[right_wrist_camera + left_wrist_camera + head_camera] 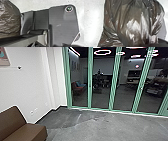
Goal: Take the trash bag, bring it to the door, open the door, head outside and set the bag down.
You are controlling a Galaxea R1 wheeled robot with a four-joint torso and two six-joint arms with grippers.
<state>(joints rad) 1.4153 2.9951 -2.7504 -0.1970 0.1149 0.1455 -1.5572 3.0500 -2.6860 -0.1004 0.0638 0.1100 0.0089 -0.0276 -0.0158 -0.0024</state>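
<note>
**Left gripper: opening and grip cannot be told; bag carry is a judgement**

Left gripper status: the degree of opening and any grasp cannot be confirmed. Right gripper status: likewise cannot be told. The trash bag is close to the left wrist camera, its dark film drawn into long, converging folds. Such folds suggest suspension from a gathered neck, probably by the left gripper, so that the load hangs below the hold. In the right wrist view, the bag lies beside the robot's base plate; contact cannot be determined. A side carry presumably leaves the forward route unobstructed.

Green-framed glass panels extend from 12 to 2 o'clock; which one opens cannot be told. A brown seat is near 10 o'clock, against the white wall side. Swinging the bag toward the seat could snag it.
</note>
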